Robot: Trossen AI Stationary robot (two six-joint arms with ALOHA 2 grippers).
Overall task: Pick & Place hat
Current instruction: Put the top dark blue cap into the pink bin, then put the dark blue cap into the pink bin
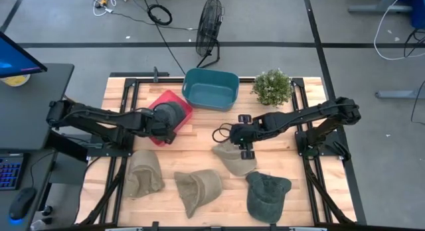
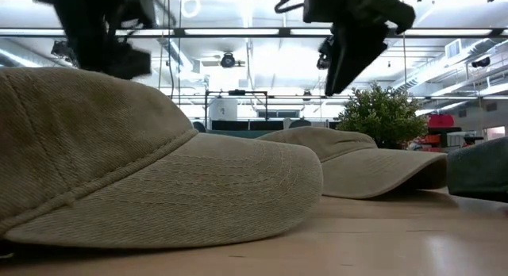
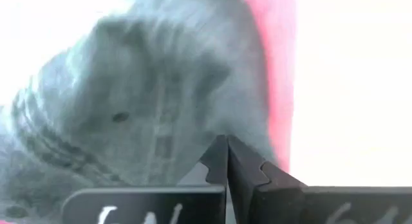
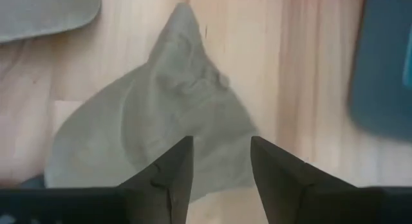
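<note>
Right gripper (image 4: pixel 221 169) hangs with fingers parted over the khaki hat (image 1: pixel 234 158) on the table, while the left gripper (image 3: pixel 227 161), fingers pressed together, holds the grey hat (image 1: pixel 169 113) in the red tray (image 1: pixel 186 106); a shallow descent could pinch only loose fabric and let it slip.

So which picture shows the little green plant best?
The high view: the plant sits whole at the table's far edge, beside the teal bin. The low view shows only its leafy top behind a tan cap. Neither wrist view shows it.
</note>
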